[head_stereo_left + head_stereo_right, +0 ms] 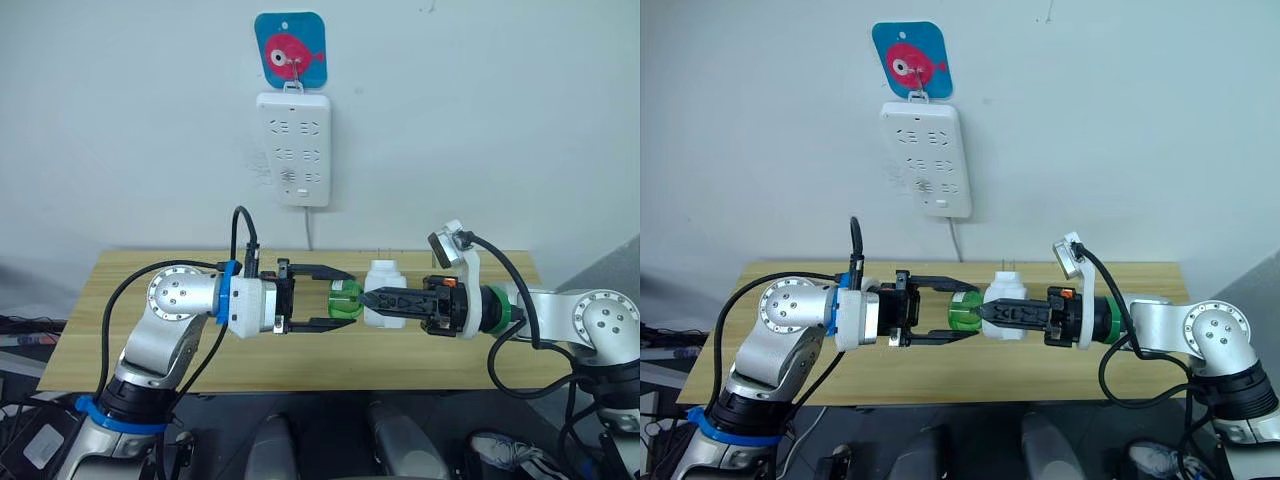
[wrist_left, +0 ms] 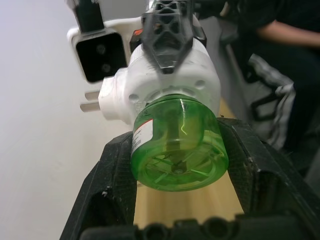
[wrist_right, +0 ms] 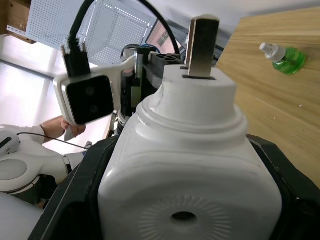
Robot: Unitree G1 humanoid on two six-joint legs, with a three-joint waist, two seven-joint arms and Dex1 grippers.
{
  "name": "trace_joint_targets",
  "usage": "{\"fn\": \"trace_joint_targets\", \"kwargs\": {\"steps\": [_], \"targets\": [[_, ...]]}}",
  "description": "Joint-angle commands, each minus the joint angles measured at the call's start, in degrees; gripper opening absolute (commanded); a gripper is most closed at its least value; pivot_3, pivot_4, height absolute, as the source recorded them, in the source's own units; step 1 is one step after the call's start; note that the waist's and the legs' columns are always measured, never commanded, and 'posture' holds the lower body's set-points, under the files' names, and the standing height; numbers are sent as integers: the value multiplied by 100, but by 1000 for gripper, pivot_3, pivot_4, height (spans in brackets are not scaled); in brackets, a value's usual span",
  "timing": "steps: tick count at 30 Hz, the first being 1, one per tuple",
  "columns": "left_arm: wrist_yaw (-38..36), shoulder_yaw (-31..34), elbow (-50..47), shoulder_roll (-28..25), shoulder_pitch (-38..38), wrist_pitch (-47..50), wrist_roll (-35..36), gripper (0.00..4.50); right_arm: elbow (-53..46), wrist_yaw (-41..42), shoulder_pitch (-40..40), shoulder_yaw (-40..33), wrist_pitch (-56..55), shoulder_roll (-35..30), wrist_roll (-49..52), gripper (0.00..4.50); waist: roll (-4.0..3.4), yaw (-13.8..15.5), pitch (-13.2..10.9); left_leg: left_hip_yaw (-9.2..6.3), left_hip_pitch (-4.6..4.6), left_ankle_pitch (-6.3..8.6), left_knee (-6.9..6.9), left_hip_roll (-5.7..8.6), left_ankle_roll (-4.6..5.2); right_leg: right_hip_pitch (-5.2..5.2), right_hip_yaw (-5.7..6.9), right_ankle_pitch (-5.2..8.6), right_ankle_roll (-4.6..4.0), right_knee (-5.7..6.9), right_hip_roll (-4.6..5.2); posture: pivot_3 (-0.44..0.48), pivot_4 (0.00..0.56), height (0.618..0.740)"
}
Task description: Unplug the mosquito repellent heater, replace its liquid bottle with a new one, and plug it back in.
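Both grippers meet below the wall power strip (image 1: 293,148): my right gripper (image 1: 372,298) clamps the mosquito repellent heater (image 1: 384,294), my left gripper (image 1: 340,298) straddles its green bottle (image 1: 345,300). Off-axis twisting could jam threads.

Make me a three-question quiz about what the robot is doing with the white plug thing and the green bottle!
1. Where is the heater?
A. plugged into the wall strip
B. held above the table by the right pincer
C. lying on the floor

2. What colour is the bottle fixed to the heater?
A. green
B. red
C. blue

3. How does the left pincer stand?
A. far from everything
B. folded behind the arm
C. one finger on each side of the bottle

Answers:
1 B, the right pincer grips it over the table.
2 A, it is clear green.
3 C, the fingers flank the bottle.
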State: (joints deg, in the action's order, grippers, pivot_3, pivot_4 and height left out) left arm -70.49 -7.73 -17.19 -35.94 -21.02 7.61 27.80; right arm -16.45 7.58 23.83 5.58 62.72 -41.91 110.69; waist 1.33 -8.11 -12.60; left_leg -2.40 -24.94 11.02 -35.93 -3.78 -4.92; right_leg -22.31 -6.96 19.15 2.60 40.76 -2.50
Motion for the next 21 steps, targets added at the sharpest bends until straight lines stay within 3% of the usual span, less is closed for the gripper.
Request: {"fn": "trace_joint_targets", "kwargs": {"steps": [1, 5, 11, 13, 17, 19, 21], "targets": [[188, 121, -1, -664, -540, 3268, 1868, 2265, -383, 388, 249, -136, 30, 11, 226, 3130, 8, -6, -10, 0, 0, 0, -2, 0, 0, 0, 1, 0, 0, 2, 0, -145, 190, 718], [322, 388, 80, -812, -970, 4352, 2731, 2265, -351, 449, 300, -113, 89, -54, 214, 3088, 7, -8, -12, -8, 1, 0, 0, 0, 1, -2, 8, 1, 2, 4, -2, -145, 190, 718], [740, 559, -96, -626, -1022, 4324, 2602, 2265, -287, 402, 343, -83, -8, -2, 208, 3065, 8, 14, -13, -9, 0, 0, 3, 0, 0, -2, 10, 4, 6, 3, -1, -139, 193, 718], [494, 376, -245, -721, -822, 3454, 1842, 3007, -210, 353, 338, -106, -64, 20, 228, 3062, 8, 16, -13, -9, 0, 0, 3, 0, 0, -2, 9, 4, 6, 2, -1, -134, 195, 718], [89, 305, -147, -557, -227, 545, 155, 4207, -47, 268, 314, -166, -137, 59, 231, 3060, 6, 17, -13, 2, 5, 0, 4, -1, 0, -1, -1, 3, 4, 1, 1, -132, 196, 718], [63, 510, -77, -272, -28, -549, -117, 4212, 11, 243, 296, -188, -159, 68, 231, 3060, 7, 42, -13, 2, 3, 0, 3, -1, -1, -1, 0, 3, 4, 1, 1, -131, 196, 718], [11, 626, -50, -102, 87, -1054, -138, 4212, 40, 225, 285, -192, -160, 62, 231, 3059, 10, 72, -15, 3, 0, 0, 0, 0, -1, -1, -1, 3, 4, 0, 5, -131, 196, 718]]}}
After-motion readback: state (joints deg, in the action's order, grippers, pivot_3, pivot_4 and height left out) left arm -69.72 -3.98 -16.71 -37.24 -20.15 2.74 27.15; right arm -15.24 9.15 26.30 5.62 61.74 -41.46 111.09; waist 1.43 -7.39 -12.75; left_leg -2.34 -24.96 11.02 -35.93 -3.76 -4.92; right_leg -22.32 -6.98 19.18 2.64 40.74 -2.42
